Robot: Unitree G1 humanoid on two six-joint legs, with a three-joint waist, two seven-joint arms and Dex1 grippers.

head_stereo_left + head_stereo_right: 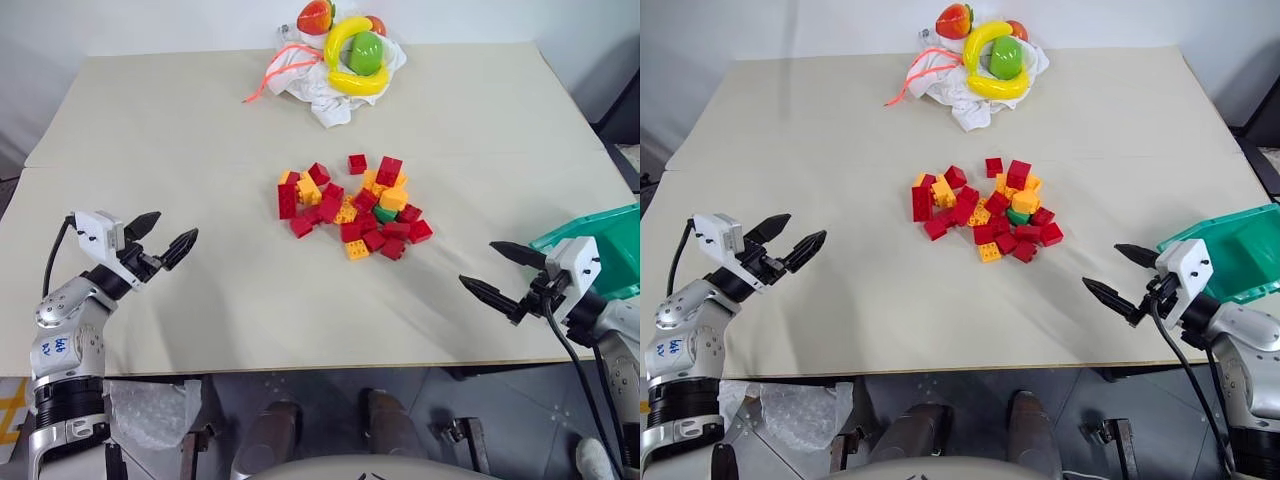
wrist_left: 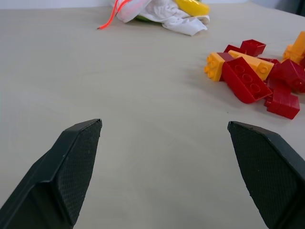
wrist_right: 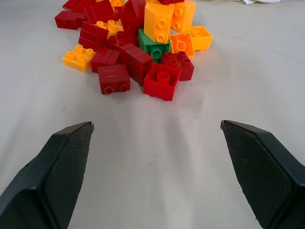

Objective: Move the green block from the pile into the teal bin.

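I am watching the green block sitting wedged on the right side of the pile, orange and red bricks crowding it. Both the left gripper and right gripper are hovering wide open, holding nothing, the teal bin beside the right one. I am expecting a light, rigid, slick brick; I would pinch its flat side walls.

You've got the pile mid-table, the green block tucked in its right side, toy fruit at the far edge, the teal bin off the near-right edge.
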